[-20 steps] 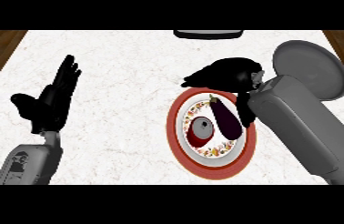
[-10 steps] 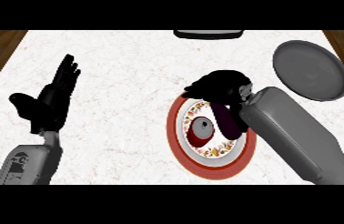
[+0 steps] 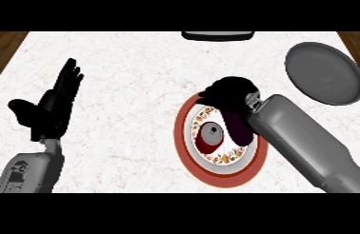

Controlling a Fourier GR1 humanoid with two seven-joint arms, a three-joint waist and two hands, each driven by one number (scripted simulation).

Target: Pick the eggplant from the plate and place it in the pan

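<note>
the eggplant lies on the plate, its long side running up and down, just under the right hand. that hand curls down over its top end, but i cannot tell if it grips. the left hand rests open, far away. the pan waits up to the right on the worktop.

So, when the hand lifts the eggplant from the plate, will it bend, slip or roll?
The eggplant looks thick and dark purple, so probably stiff, not floppy. Its skin looks smooth, so it might slip under the right hand above its top end. It is long and rounded, so it may roll on the plate.
</note>
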